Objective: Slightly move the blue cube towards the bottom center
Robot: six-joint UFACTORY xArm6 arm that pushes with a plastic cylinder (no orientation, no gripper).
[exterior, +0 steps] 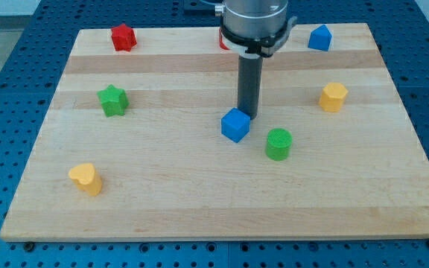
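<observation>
My tip (247, 117) stood just at the top-right edge of the blue cube (234, 124), so close that the two seemed to touch, though I could not tell for sure from this angle; the rod rose straight up from there toward the view's top, where the arm's grey housing (256, 22) hung over the board; the arm carried no fingers at all, only that plain dark rod, so there was nothing to stand apart or together. The blue cube lay near the middle of the wooden board (199, 201), a little right of centre; a green cylinder (278, 144) sat just beside it, toward the view's bottom right, with a narrow strip of wood between them. A green star-shaped block (113, 100) lay well apart on the view's left; a red star-shaped block (124, 37) sat near the top-left corner; a yellow block (86, 179), of rounded and uncertain shape, rested near the bottom left. On the view's right a yellow block with flat sides (334, 97) lay near the edge; a second blue block (319, 37), pointed at its top, sat near the top-right corner. A sliver of a red thing (223, 43) showed beside the arm at the view's top, mostly hidden; its shape could not be made out.
</observation>
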